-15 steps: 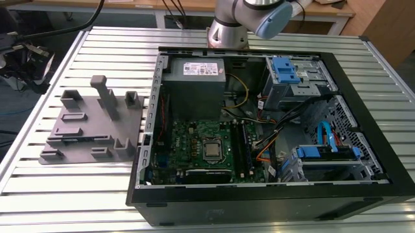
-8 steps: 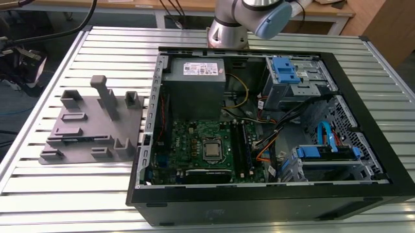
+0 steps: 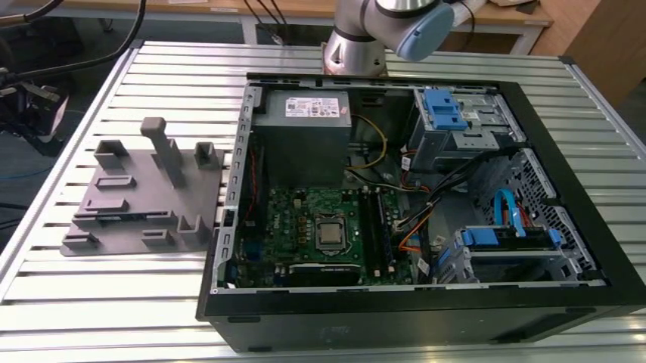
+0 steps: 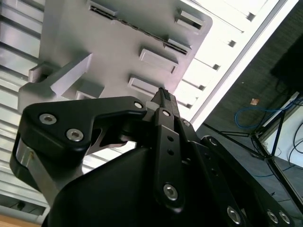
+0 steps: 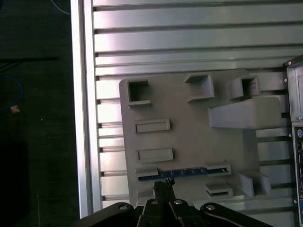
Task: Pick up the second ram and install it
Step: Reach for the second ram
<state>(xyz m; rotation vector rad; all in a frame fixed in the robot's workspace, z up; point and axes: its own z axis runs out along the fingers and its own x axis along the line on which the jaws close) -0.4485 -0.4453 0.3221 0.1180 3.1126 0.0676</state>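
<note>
The second ram (image 5: 182, 173) is a thin dark stick standing on edge in a long slot of the grey fixture plate (image 5: 189, 137). The second wrist view shows the ram (image 4: 127, 22) as a dark strip near the plate's far end. In the exterior view the ram (image 3: 123, 218) is a dark line on the fixture (image 3: 136, 198), at the exterior view's left of the computer case. My gripper (image 5: 164, 185) hangs above the fixture, its tips close to the ram's slot in the first wrist view and apart from it. The gripper (image 4: 163, 94) is shut, with nothing between its fingers.
The open computer case (image 3: 424, 302) lies on the slatted metal table (image 3: 121, 302), with the motherboard (image 3: 318, 234) and its memory slots (image 3: 376, 227) inside. A tall grey post (image 3: 163, 151) and several blocks rise from the fixture. The table edge (image 5: 83, 118) borders dark floor.
</note>
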